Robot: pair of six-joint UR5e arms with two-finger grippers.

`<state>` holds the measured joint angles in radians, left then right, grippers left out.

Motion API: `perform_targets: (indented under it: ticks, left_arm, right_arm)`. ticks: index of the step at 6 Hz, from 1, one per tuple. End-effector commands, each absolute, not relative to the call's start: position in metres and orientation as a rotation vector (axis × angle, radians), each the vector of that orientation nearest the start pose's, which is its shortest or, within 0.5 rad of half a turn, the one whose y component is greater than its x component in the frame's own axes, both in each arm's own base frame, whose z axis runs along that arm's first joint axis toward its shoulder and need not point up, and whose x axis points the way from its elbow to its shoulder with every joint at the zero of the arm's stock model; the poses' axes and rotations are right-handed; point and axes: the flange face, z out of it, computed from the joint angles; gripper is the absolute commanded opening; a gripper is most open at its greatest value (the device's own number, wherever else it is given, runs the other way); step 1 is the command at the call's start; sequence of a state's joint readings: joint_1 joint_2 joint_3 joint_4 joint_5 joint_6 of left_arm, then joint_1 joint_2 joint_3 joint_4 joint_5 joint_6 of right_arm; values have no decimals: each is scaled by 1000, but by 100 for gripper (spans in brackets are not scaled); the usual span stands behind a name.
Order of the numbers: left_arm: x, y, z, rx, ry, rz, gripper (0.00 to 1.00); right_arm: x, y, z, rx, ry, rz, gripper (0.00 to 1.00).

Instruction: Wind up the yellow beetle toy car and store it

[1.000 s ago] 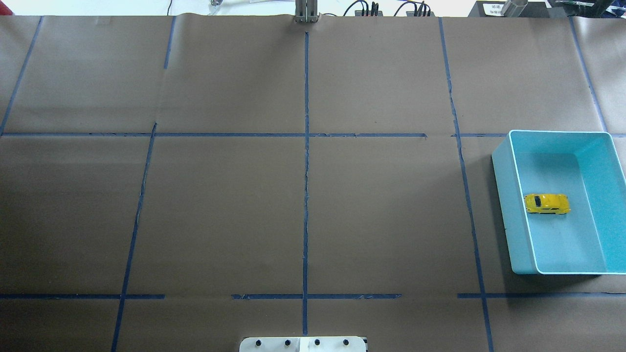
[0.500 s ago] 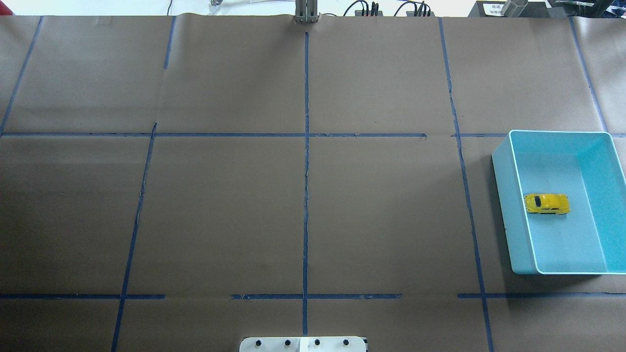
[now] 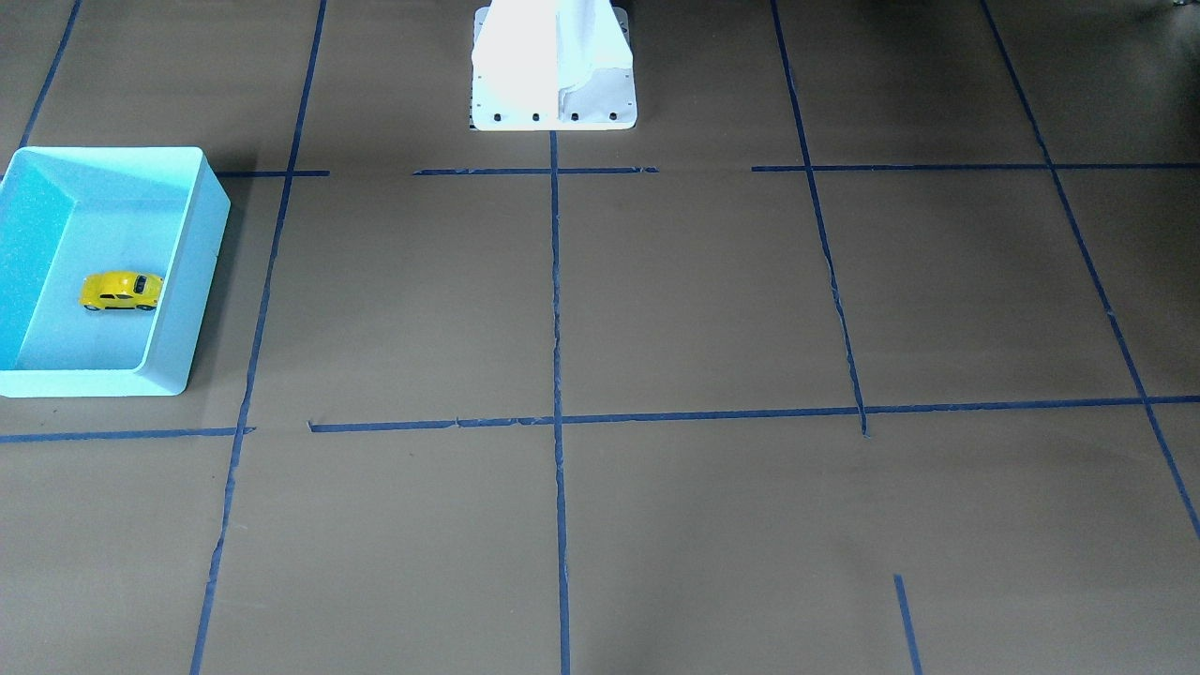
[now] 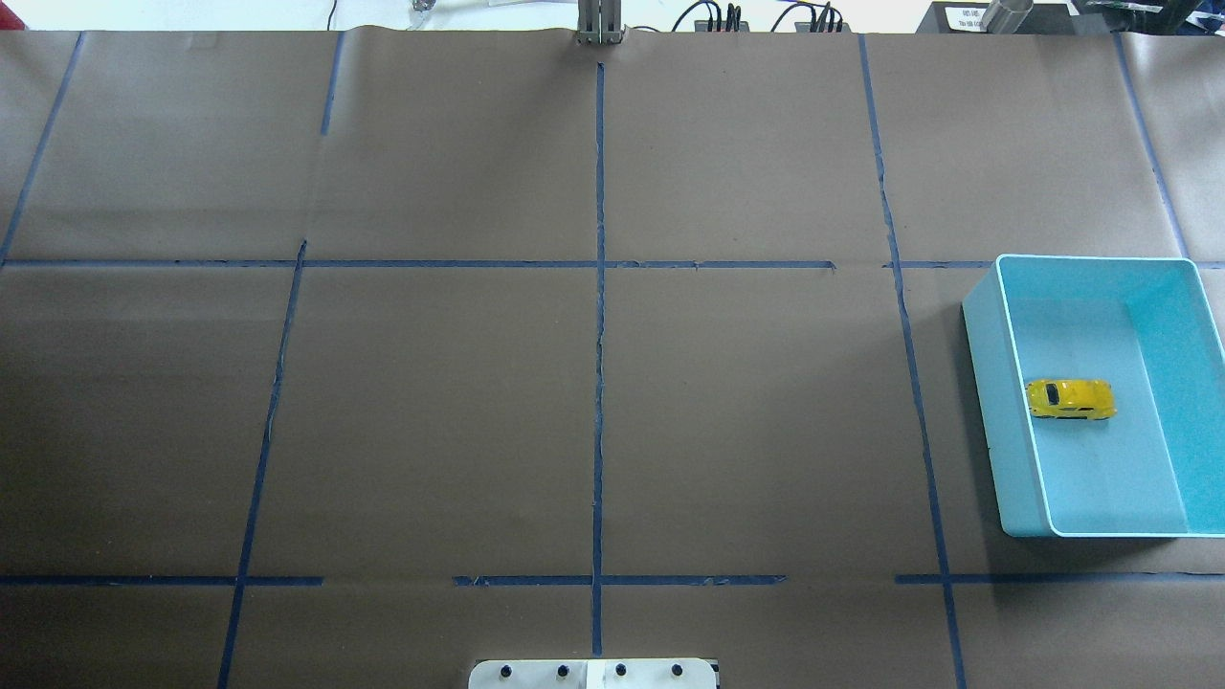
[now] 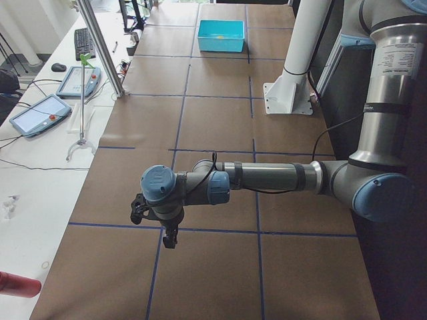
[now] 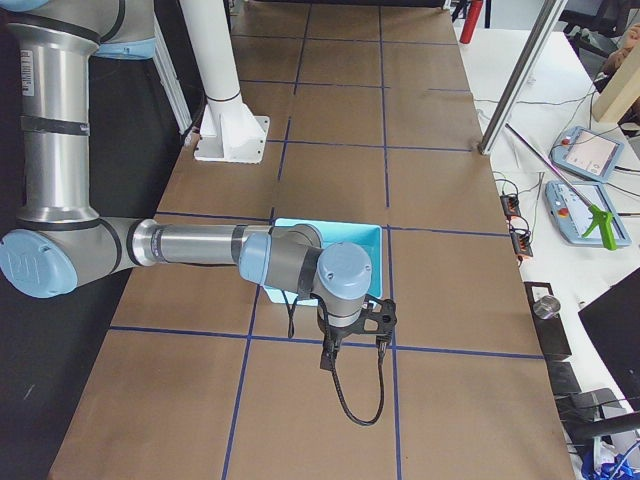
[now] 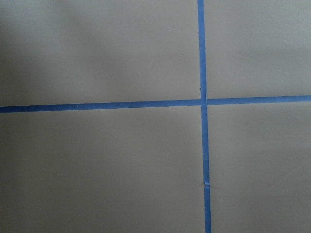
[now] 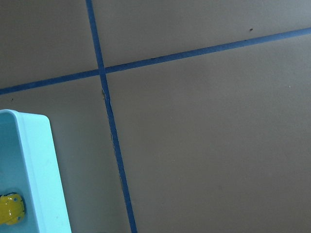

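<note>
The yellow beetle toy car (image 4: 1070, 399) rests on its wheels on the floor of the turquoise bin (image 4: 1091, 259) at the table's right side. The car also shows in the front view (image 3: 120, 291) and at the edge of the right wrist view (image 8: 9, 209). My right gripper (image 6: 350, 335) shows only in the exterior right view, above the table beside the bin (image 6: 377, 240); I cannot tell if it is open or shut. My left gripper (image 5: 157, 223) shows only in the exterior left view, far from the bin (image 5: 220, 35); I cannot tell its state.
Brown paper with blue tape lines (image 4: 599, 335) covers the table. The robot's white base (image 3: 553, 66) stands at the near middle edge. A metal post (image 4: 599, 24) and cables stand at the far edge.
</note>
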<state>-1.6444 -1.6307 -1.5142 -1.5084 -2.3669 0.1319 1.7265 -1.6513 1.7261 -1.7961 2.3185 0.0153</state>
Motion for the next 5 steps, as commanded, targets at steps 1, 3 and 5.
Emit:
perform_targets:
  ticks: [1,3,5]
  left_arm:
    - [-100,-507,661,27,797,32,100]
    - [-99,-509,660,23,797,12,100]
    - [-100,-509,659,11,799,-26,100]
  right_arm:
    - [134,-429,622,-76,-747,270,100]
    - [123,-389,643,-116,-756,234,100]
    - [122,-381,652,-107,-755,159,100]
